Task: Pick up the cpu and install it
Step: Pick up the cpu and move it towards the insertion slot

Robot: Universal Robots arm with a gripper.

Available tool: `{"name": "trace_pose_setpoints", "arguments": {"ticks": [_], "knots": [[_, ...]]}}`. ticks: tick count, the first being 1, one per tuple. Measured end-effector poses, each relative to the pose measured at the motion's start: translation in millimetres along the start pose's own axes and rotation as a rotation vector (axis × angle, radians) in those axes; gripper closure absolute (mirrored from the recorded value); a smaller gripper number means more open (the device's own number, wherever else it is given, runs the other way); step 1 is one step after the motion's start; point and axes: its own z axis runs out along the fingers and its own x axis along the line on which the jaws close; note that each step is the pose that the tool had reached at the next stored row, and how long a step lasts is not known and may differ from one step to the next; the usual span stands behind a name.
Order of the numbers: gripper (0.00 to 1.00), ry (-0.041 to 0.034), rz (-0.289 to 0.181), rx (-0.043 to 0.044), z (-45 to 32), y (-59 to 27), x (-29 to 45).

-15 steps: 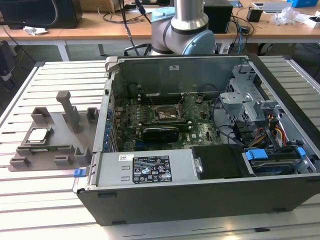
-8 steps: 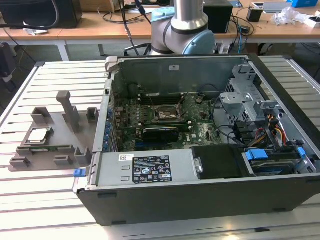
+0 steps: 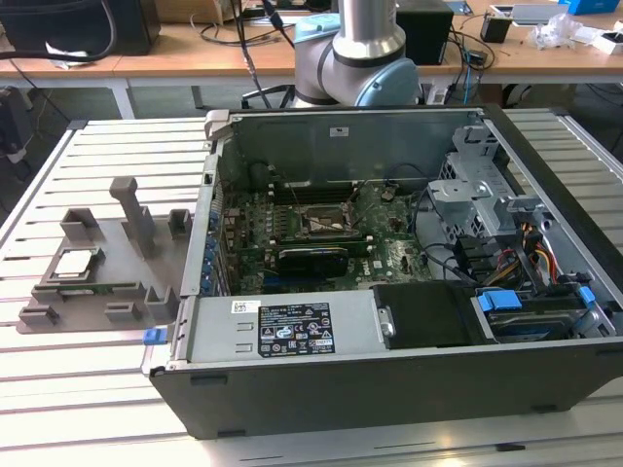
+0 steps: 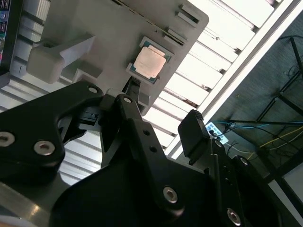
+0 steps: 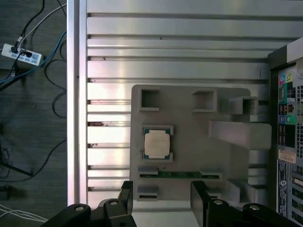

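The cpu (image 3: 76,261) is a small square chip with a shiny metal top, lying flat in a recess of the grey plastic holder block (image 3: 109,284) at the exterior view's left. Both wrist views look down on the cpu (image 5: 157,143) (image 4: 150,60) in the holder (image 5: 189,123) (image 4: 118,33). My gripper (image 5: 162,201) (image 4: 161,111) hangs well above the holder, open, its black fingers (image 5: 199,195) wide apart with nothing between them. The dark metal-framed socket (image 3: 329,224) sits on the motherboard inside the open computer case (image 3: 389,389).
The case lies on a slatted aluminium table (image 3: 88,389), its rear ports (image 5: 288,123) beside the holder. A green memory stick (image 5: 180,174) rests in a holder slot. Cables and a power strip (image 5: 21,53) lie on the floor past the table edge.
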Motion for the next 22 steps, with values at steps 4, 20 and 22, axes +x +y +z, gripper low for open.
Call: {"name": "trace_pose_setpoints", "arguments": {"ticks": [4, 20, 22], "knots": [[0.4, 0.0, 0.0, 0.0, 3.2, 0.0, 0.1], [0.4, 0.0, 0.0, 0.0, 16.4, 0.0, 0.4], [0.4, 0.0, 0.0, 0.0, 18.4, 0.0, 0.5]]}}
